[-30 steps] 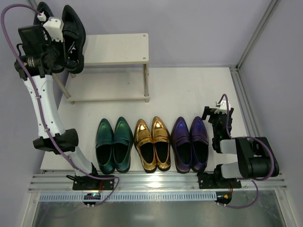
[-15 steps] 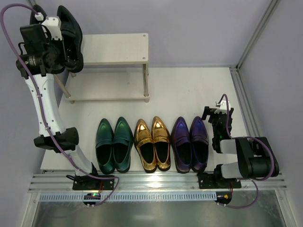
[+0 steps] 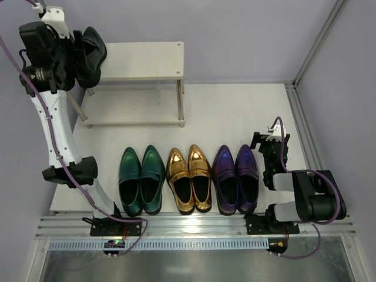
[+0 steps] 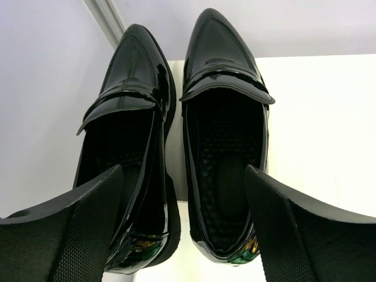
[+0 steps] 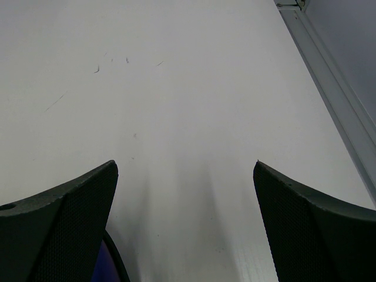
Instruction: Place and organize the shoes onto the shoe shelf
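Observation:
A pair of black shoes (image 3: 89, 48) lies side by side at the left end of the shoe shelf's (image 3: 147, 60) top board, toes pointing away from me. My left gripper (image 3: 69, 51) hovers just above their openings. In the left wrist view it (image 4: 183, 170) is open, its fingers (image 4: 76, 223) standing wide on either side of the black shoes (image 4: 226, 135) and gripping nothing. Green (image 3: 141, 179), gold (image 3: 189, 178) and purple (image 3: 235, 178) pairs stand in a row on the table. My right gripper (image 3: 265, 144) rests open and empty beside the purple pair.
The shelf's lower board (image 3: 132, 106) is bare. A metal frame post (image 4: 106, 20) and the purple wall stand close to the left of the black shoes. A rail (image 3: 305, 135) borders the table on the right. The purple shoe's edge (image 5: 108, 264) shows by my right gripper's left finger.
My left gripper has opened and let go of the black shoes, which now rest on the top board. The left wrist has drawn back up and to the left. The right arm has not moved.

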